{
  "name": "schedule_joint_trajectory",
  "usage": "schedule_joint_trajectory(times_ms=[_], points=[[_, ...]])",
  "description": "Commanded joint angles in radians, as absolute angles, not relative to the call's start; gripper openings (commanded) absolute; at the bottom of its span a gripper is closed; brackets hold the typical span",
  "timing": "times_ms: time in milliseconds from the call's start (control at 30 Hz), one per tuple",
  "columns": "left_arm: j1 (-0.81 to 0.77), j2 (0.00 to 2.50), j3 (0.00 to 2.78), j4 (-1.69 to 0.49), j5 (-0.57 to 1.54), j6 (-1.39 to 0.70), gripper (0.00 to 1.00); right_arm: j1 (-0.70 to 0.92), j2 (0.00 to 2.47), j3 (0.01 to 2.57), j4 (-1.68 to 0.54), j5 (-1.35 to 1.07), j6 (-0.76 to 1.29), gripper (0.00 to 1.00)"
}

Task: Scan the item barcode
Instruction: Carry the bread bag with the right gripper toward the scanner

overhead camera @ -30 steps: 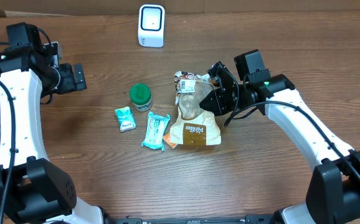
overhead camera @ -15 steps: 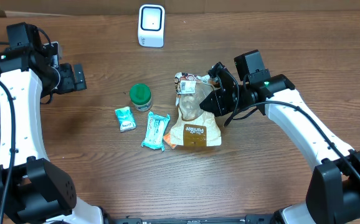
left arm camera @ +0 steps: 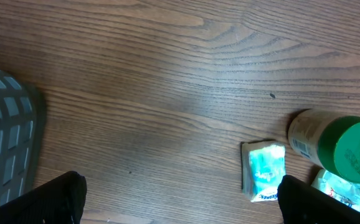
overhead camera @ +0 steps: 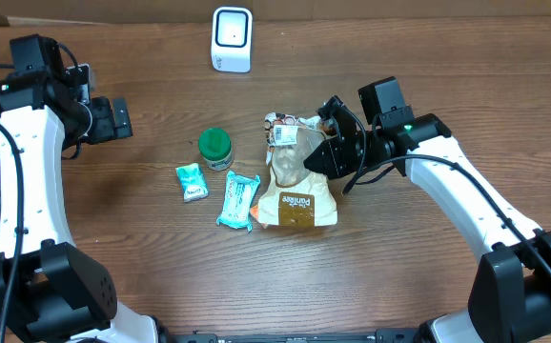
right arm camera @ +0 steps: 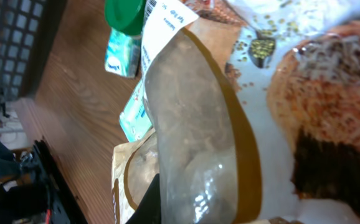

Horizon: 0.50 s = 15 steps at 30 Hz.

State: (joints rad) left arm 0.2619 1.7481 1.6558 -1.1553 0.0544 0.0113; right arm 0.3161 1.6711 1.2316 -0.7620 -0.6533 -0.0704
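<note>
1. Overhead: R gripper (overhead camera: pixel 323 143) clamped shut on pouch (overhead camera: pixel 297 195) right side; scanner (overhead camera: pixel 232 38) well past its tips. Lift, turn barcode label (overhead camera: pixel 285 136) twd scanner.
2. L wrist: L gripper (left arm camera: pixel 183 202) wide, empty; pouch out of view.
3. R wrist: barcode label just beyond jaws; avoid creasing it.

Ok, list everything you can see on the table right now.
scanner: one, white, far edge, centre
pouch: one, tan with clear window, centre
bottle: one, green lid, left of pouch
small packet: one, teal, front-left of bottle
long packet: one, teal, between small packet and pouch
basket: one, grey mesh, left edge
table: one, brown wood
left tool: one, black, open and empty, left side
right tool: one, black, shut on pouch right side
</note>
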Motion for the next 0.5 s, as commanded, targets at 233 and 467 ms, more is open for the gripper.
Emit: schedule_joint_trajectory(times_ms=[233,467], points=[[0.262,1.752,1.672,-1.154,0.048,0.034,1.00,0.377,1.686,1.570,-0.853,-0.244,0.108,0.04],[0.262,1.752,1.672,-1.154,0.048,0.034,1.00,0.503,1.872,1.802,-0.654,0.368,-0.098,0.04]])
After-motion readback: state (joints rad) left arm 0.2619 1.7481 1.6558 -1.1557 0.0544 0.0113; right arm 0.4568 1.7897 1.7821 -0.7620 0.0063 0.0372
